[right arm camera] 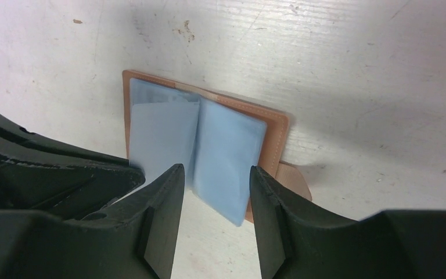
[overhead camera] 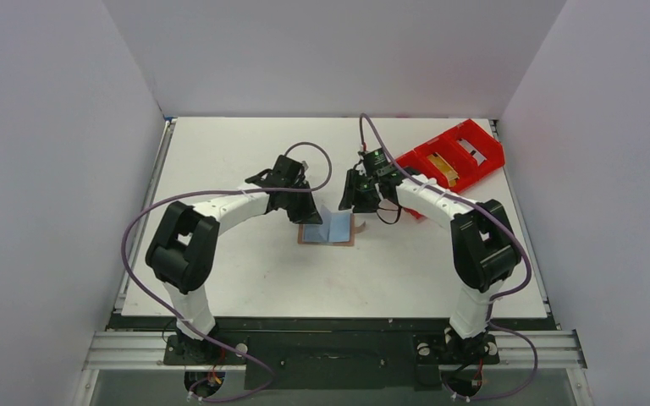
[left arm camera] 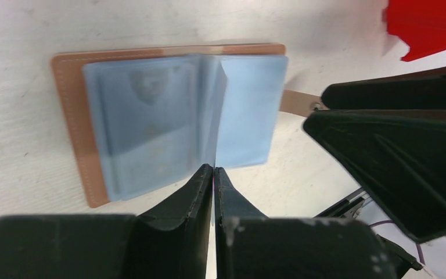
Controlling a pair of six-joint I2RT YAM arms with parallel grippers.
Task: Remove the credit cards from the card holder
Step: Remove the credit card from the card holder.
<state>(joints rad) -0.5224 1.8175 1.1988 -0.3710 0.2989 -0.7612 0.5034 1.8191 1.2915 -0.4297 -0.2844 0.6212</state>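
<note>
Card holder [overhead camera: 328, 228] lies spread open on the white table [overhead camera: 220, 279], near its middle and straight ahead of the gap between the two arm bases. In the overhead view its long axis runs from 9 to 3 o'clock and its spine from 6 to 12. The tan cover faces down, the pale blue leaves face up, and the small tab [overhead camera: 360, 227] sticks out at 3 o'clock.

Just past it, the left gripper [overhead camera: 303, 216] comes in from about 10 o'clock. Its wrist view shows the fingers pressed together on the edge of the middle blue leaf [left arm camera: 218, 110], which stands upright off the spine. I read this as a pinch that holds the book open.

The right gripper [overhead camera: 360, 201] hangs at about 1 o'clock from the holder. Its jaws are apart and grip nothing. In its own view they stand either side of the right-hand leaf [right arm camera: 226, 151], several centimetres above it.

With the left arm holding, the free right arm seems the one placed to draw a card. No card is plainly visible; there is only a faint shape behind the film of the left pocket. I cannot tell which way the pockets open, and the pull direction depends on that.

Farthest off, at 2 o'clock, sits the red tray [overhead camera: 484, 142].
</note>
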